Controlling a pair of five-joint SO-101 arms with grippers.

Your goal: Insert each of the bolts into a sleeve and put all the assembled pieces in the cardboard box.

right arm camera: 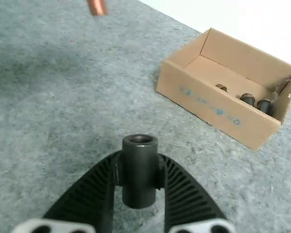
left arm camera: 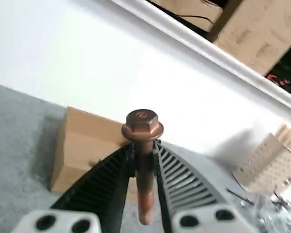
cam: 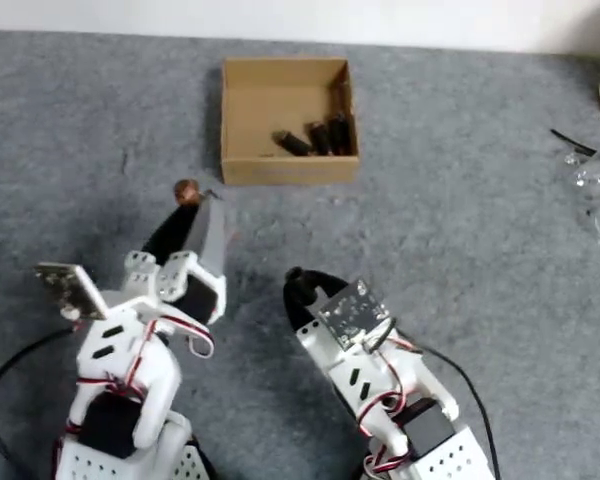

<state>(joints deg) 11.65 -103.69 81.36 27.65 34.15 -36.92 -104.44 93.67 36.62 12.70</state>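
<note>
- Step in hand, as I judge it: mating one bolt with one sleeve. Both are held off the mat (cam: 460, 260) and are not yet joined.
- Left gripper (left arm camera: 143, 151) is clamped narrow on the copper bolt (left arm camera: 142, 127). The head sits just above the fingertips and the shank hangs down between them.
- Right gripper (right arm camera: 139, 162) is closed round the dark sleeve (right arm camera: 139, 187), with the open bore facing up.
- Bolt and sleeve are well apart. In the high view the bolt is near the front left corner of the cardboard box (cam: 285, 170).
- Box contents: three dark finished pieces (cam: 315, 138) lie toward its right side. The left half of the floor is bare.
- Next move calls for bringing the shank's free end to the bore and lining up the two axes. A tilt would probably jam at the rim.
- Room: there is open mat between the arms and the box. The front wall of the box is the edge to clear, and the clutter (cam: 590, 170) at far right is well apart.
</note>
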